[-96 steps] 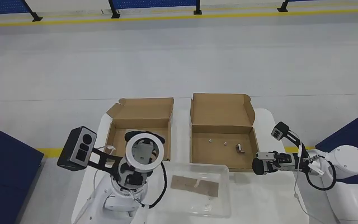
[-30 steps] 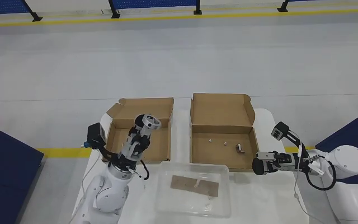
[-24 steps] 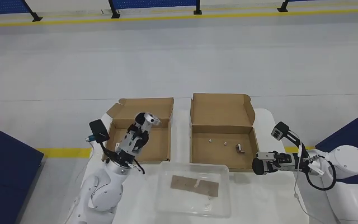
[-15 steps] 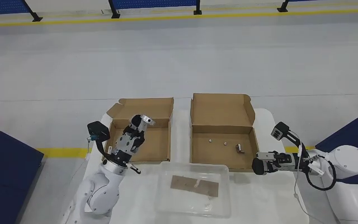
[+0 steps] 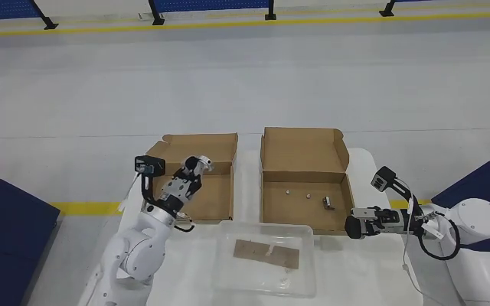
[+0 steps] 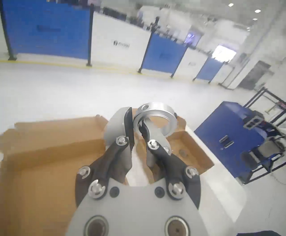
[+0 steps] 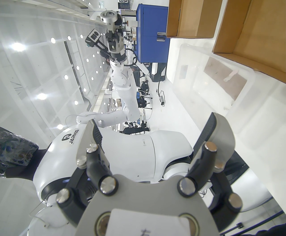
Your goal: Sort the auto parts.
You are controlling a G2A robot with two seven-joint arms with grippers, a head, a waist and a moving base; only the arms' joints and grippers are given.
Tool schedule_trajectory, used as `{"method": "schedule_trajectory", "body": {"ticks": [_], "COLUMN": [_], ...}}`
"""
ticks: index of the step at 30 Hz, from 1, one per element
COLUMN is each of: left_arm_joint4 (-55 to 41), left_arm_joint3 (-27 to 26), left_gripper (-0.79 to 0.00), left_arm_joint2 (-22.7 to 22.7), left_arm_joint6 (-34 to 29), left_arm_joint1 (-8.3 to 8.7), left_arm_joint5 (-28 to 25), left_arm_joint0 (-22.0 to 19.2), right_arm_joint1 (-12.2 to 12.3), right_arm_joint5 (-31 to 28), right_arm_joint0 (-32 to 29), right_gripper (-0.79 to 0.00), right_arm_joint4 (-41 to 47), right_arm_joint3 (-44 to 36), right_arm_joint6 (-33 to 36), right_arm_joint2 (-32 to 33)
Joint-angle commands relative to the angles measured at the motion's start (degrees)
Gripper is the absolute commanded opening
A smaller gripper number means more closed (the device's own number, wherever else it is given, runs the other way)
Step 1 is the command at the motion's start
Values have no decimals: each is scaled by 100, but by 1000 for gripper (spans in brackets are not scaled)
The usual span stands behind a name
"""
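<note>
My left gripper (image 6: 136,125) is shut on the wall of a silver metal ring (image 6: 155,117), with one finger inside the ring and one outside. From above, that gripper (image 5: 200,164) and the ring (image 5: 204,161) hang over the left cardboard box (image 5: 222,200). The right wrist view shows the same ring (image 7: 108,17) far off, held up on the left arm. My right gripper (image 7: 154,131) is open and holds nothing. It sits at the table's right side (image 5: 349,226), just beyond the right cardboard box (image 5: 295,214). A few small parts (image 5: 328,202) lie in that box.
A clear plastic tray (image 5: 306,260) with a cardboard sheet (image 5: 266,253) and a small pale part (image 5: 269,248) stands at the table's front. Both boxes have raised lids at the back. A blue cabinet (image 6: 228,138) stands beside the table.
The left arm has swung down from close under the camera and now holds the ring high over the left box. The right arm has not moved.
</note>
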Motion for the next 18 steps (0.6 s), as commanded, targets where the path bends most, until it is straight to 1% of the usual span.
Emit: {"method": "schedule_trajectory", "body": {"ticks": [1,2,9,10,11,12,15,17,18], "left_arm_joint4": [91,74,74,114,392,527,507,726,768], "left_arm_joint3": [70,136,136,136,164,179,322,528,668], "left_gripper": [-785,-785,-785,-785,-785,-785,-785,-785,-785], "left_arm_joint2": [74,114,114,111,103,144,204,282,359], "left_arm_joint6": [-328,-403,-403,-388,-376,-475,-1111,-1818,-2301], "left_arm_joint1": [-15,-26,-26,-24,-15,-15,-32,-40,-50], "left_arm_joint5": [374,518,518,526,621,712,1164,1669,1900], "left_arm_joint0": [-156,-201,-201,-199,-204,-224,-433,-674,-829], "right_arm_joint1": [0,0,0,0,0,0,0,0,0], "right_arm_joint5": [0,0,0,0,0,0,0,0,0], "right_arm_joint0": [0,0,0,0,0,0,0,0,0], "right_gripper": [0,0,0,0,0,0,0,0,0], "right_arm_joint4": [0,0,0,0,0,0,0,0,0], "right_arm_joint3": [0,0,0,0,0,0,0,0,0], "right_arm_joint6": [0,0,0,0,0,0,0,0,0], "right_arm_joint2": [0,0,0,0,0,0,0,0,0]}}
